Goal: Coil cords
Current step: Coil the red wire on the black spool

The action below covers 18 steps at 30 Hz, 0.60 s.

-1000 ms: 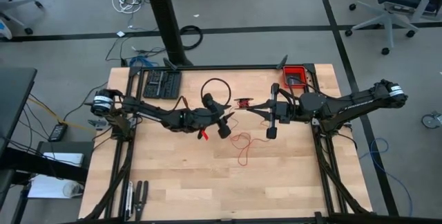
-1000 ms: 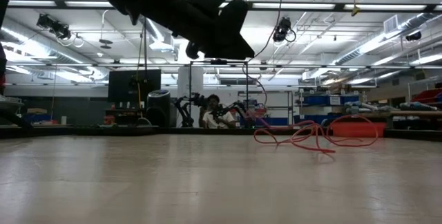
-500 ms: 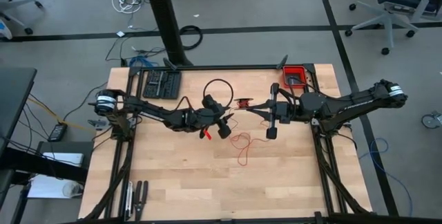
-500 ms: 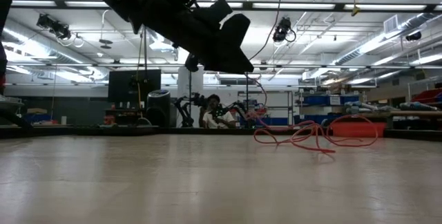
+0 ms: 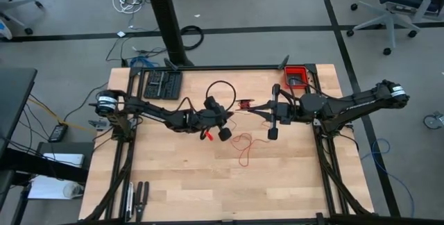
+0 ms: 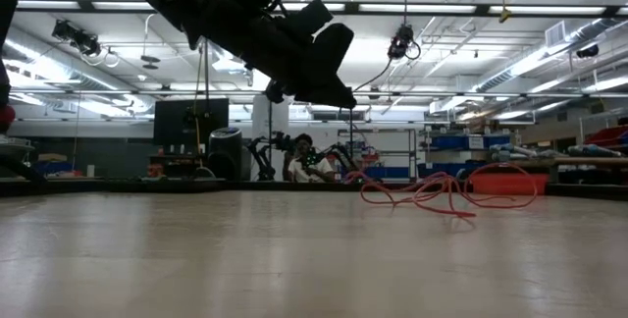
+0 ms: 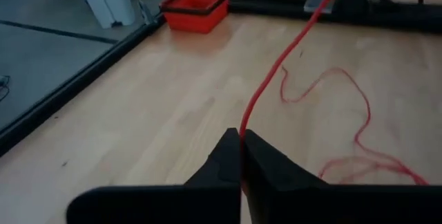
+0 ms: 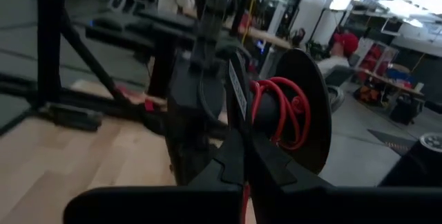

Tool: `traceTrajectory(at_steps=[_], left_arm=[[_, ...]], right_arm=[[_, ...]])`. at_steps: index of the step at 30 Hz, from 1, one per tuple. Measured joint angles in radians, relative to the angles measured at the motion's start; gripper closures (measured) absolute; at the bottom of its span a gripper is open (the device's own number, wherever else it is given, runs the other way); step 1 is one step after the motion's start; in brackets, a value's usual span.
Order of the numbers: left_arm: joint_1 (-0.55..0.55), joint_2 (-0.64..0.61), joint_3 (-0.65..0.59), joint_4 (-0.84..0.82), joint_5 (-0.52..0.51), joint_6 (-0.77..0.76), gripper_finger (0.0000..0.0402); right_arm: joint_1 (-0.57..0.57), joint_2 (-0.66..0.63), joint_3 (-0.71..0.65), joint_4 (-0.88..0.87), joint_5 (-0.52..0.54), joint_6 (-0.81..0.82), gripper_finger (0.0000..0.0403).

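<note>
The left gripper (image 5: 223, 117) is held above the middle of the light wooden table (image 5: 173, 183), and in its wrist view its two dark fingers (image 7: 224, 162) are seen pressed together on the thin bright red cord (image 7: 276, 65), which runs taut out of the fingertips and away over the tabletop. In the low view this gripper (image 6: 339, 97) hangs well clear of the surface. Just behind the left gripper the arm's own thicker black cable arches in a loop (image 5: 217, 88) above the wood. To the right of the left gripper, between the two grippers, a small black spool wound with red cord (image 5: 243, 104) is seen; in the right wrist view it appears as a dark round disc with red turns (image 8: 283, 113) directly ahead of the right gripper's fingers (image 8: 235, 162). The right gripper (image 5: 255, 106) is closed on the red cord just beside the spool, its fingers meeting with a red strand between them. Below and between both grippers the loose remainder of the red cord (image 5: 243, 145) lies on the table in slack wavy loops, also seen in the low view (image 6: 442, 195). Beyond the right arm, at the far right corner, a red rectangular plastic bin (image 5: 296, 76) stands.
</note>
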Motion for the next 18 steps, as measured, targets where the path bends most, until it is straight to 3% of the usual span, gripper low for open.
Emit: traceTrajectory(at_steps=[9,18], left_arm=[[-0.027,-0.151,-0.001,-0.297,0.016,0.035,0.0400],[-0.047,-0.302,0.000,-0.469,0.009,0.079,0.0400]], right_arm=[[0.008,-0.076,0.000,-0.218,0.041,0.097,0.0401],[0.008,-0.142,0.000,-0.409,0.038,0.267,0.0401]])
